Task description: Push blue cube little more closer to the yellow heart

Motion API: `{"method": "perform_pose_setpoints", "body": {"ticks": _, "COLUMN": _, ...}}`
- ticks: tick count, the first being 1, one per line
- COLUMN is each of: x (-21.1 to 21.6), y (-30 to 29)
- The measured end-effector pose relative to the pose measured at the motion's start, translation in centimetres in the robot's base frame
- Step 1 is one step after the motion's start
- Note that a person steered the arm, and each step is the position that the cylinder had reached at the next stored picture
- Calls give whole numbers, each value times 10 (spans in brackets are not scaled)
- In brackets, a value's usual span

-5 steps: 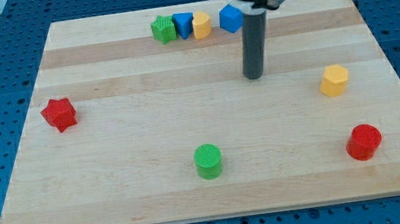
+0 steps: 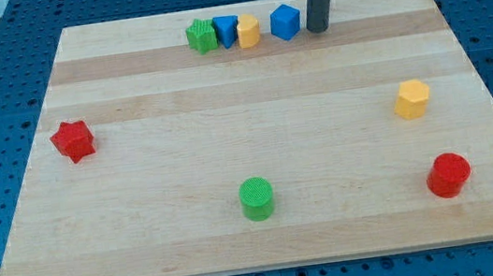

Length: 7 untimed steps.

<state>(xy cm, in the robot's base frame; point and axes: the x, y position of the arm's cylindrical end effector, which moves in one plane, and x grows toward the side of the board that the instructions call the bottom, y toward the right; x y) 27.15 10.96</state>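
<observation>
The blue cube [image 2: 285,22] sits near the view's top edge of the wooden board [image 2: 259,240]. The yellow heart [image 2: 249,32] lies a short gap to its left. My tip [image 2: 317,29] is just to the right of the blue cube, a small gap away, at about the same height in the view. The rod rises straight up out of the frame.
A green star [image 2: 202,36] and a blue triangular block [image 2: 226,30] stand in a row left of the yellow heart. A red star [image 2: 72,140] is at the left, a yellow hexagon [image 2: 412,99] at the right, a green cylinder [image 2: 257,199] at bottom centre, a red cylinder [image 2: 448,175] at bottom right.
My tip has moved toward the view's top and slightly right, from below the blue cube to beside its right face. No block has moved.
</observation>
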Motion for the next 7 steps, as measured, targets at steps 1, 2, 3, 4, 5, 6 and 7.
{"method": "perform_pose_setpoints", "body": {"ticks": 1, "x": 0, "y": 0}}
{"method": "perform_pose_setpoints", "body": {"ticks": 2, "x": 0, "y": -5}}
{"method": "perform_pose_setpoints", "body": {"ticks": 3, "x": 0, "y": -5}}
{"method": "perform_pose_setpoints", "body": {"ticks": 4, "x": 1, "y": -8}}
{"method": "perform_pose_setpoints", "body": {"ticks": 5, "x": 7, "y": -12}}
{"method": "perform_pose_setpoints", "body": {"ticks": 6, "x": 11, "y": -12}}
{"method": "perform_pose_setpoints", "body": {"ticks": 7, "x": 19, "y": -12}}
